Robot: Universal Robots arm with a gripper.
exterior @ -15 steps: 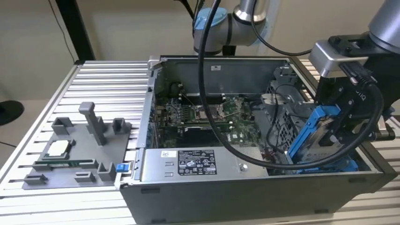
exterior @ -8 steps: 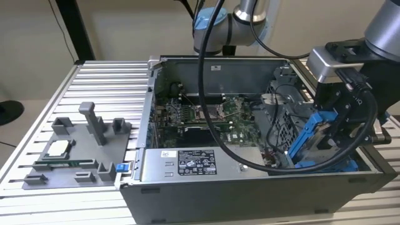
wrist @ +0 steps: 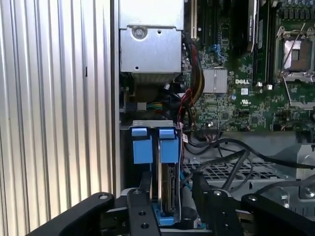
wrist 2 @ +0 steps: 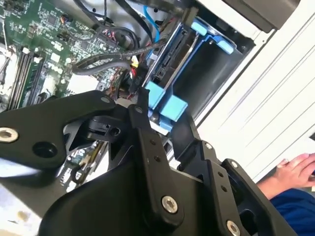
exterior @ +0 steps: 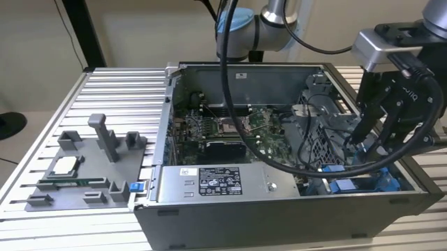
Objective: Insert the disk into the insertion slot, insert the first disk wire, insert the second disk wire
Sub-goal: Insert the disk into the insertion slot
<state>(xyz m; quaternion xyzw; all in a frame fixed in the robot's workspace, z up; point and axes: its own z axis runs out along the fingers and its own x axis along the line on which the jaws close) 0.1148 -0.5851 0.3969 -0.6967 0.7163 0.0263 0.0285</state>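
The disk [wrist: 170, 189] stands on edge in its blue frame, set down into the insertion slot [wrist: 169, 147] of the drive cage, beside another bay with a blue tab [wrist: 142, 150]. In the second wrist view the disk [wrist 2: 172, 56] shows edge-on next to that open blue bay [wrist 2: 214, 69]. My gripper [wrist: 172, 191] [wrist 2: 163, 115] straddles the disk, open, with a gap on each side of it. In the exterior view the gripper [exterior: 371, 144] hangs over the blue cage corner [exterior: 353, 184] at the case's right. Black wires [wrist: 216, 155] and a blue wire [wrist 2: 152, 24] lie loose beside the cage.
The open computer case holds a green motherboard [exterior: 231, 125] and a grey labelled power-supply box [exterior: 209, 184]. A grey jig [exterior: 84, 167] with posts sits on the slatted table at the exterior view's left. A person's hand [wrist 2: 295, 167] rests near the case.
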